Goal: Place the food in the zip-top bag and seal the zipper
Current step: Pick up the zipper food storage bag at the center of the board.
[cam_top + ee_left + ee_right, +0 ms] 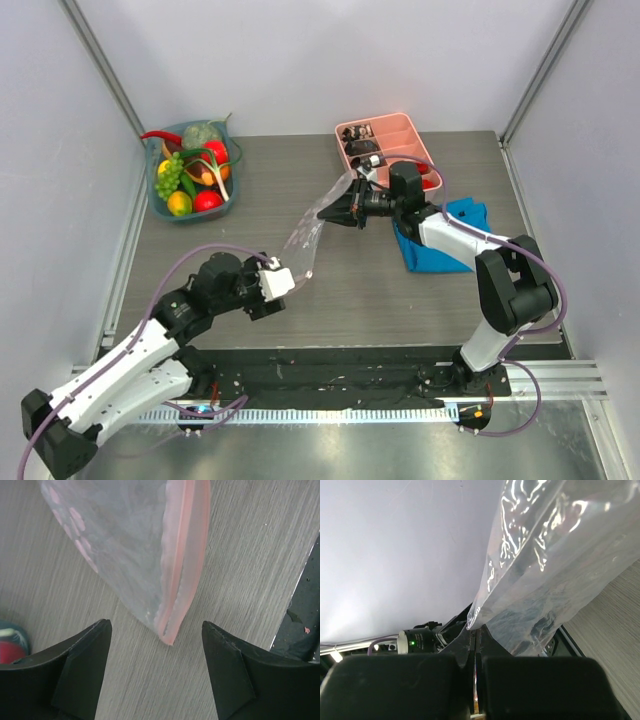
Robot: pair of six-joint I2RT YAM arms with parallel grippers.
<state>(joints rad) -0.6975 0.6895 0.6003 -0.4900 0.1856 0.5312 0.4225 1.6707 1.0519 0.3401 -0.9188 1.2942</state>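
Note:
The zip-top bag (pixel 312 235), clear with pale pink dots, hangs from my right gripper alone above the table. My right gripper (pixel 337 212) is shut on its upper corner; in the right wrist view the jaws (pixel 475 637) pinch the bag's edge (pixel 545 570). My left gripper (pixel 283 284) is open at the lower corner. In the left wrist view the bag's corner (pixel 125 555) with the pink zipper strip (pixel 182 555) lies just ahead of the open gripper (pixel 156 627), untouched. No slider tab shows. The food (pixel 192 172) sits in a blue-green basket at the far left.
The pink divided tray (pixel 400 127) stands at the back, right of centre, behind my right arm. A blue folded cloth (pixel 447 245) lies under the right forearm. The basket's rim (pixel 160 205) is near the left wall. A black base strip (pixel 305 605) runs along the table's near edge.

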